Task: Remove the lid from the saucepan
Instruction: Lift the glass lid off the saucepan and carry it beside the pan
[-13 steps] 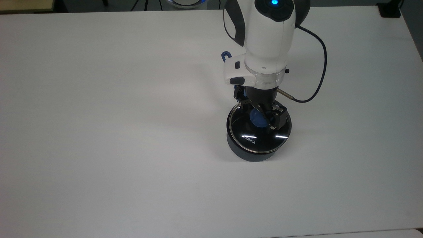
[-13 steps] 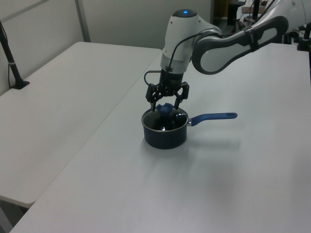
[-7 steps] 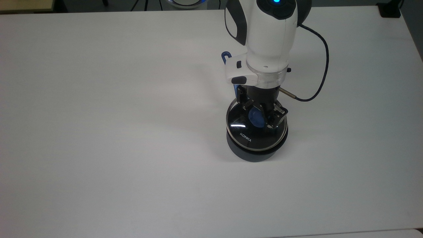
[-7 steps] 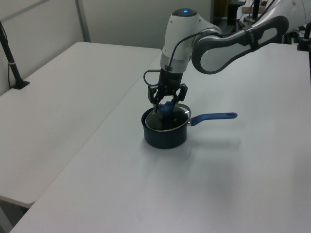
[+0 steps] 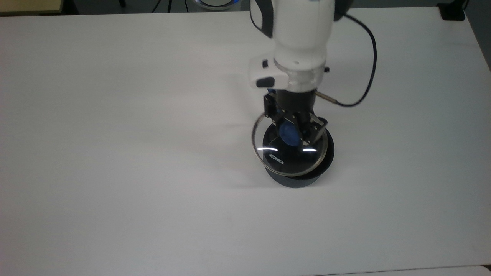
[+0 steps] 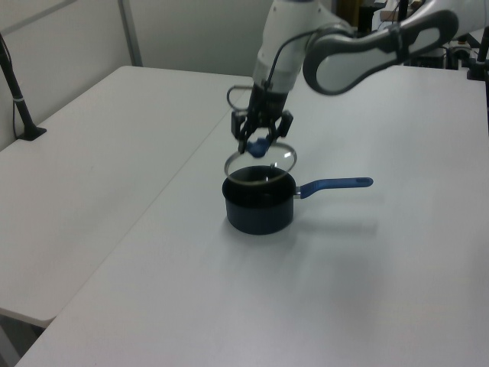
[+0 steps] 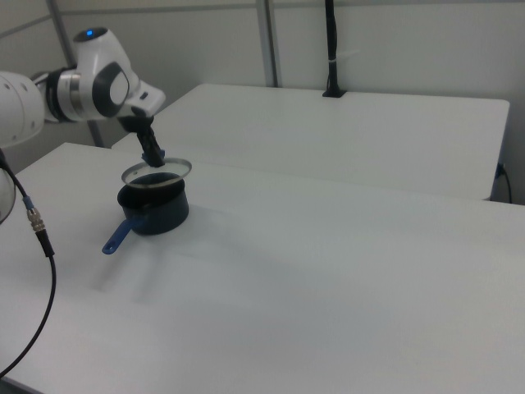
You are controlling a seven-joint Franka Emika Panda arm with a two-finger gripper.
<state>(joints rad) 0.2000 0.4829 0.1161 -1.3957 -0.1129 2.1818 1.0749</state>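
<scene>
Gripper point(image 5: 294, 128) pinches blue knob, lid point(image 5: 289, 155) up above saucepan point(image 6: 260, 208). White table point(image 5: 134, 153), bare around pot. Grey walls behind.

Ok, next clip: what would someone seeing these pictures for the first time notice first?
Probably the glass lid hanging in the air just above the dark saucepan, held by its blue knob in the pincer of the white arm. Next, the saucepan's long blue handle pointing to the left view's right, on a wide white table.
</scene>
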